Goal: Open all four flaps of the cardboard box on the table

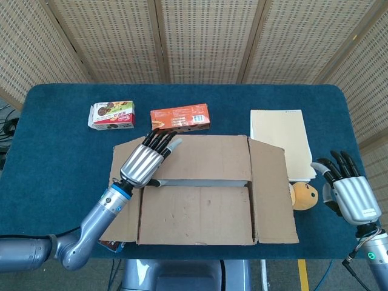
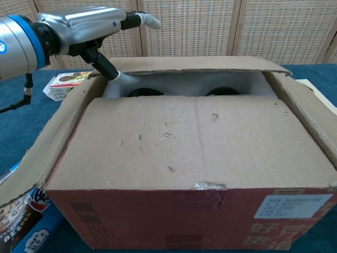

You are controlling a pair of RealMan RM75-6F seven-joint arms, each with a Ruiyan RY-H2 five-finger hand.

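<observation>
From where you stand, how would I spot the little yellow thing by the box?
Start at the big cardboard box in the middle of the blue table. Against its right flap, below the cream pad, sits a small plush toy. It is the only round, yellow-orange item there; everything nearby is flat or boxy.

Head view: looking steeply down from above onto the whole dark blue table, taking in the brown cardboard box from fairly far. Chest view: sitting low and close, looking down at a slant over the box's top and red front wall. Both sharing the box top and the silver left hand.
</observation>
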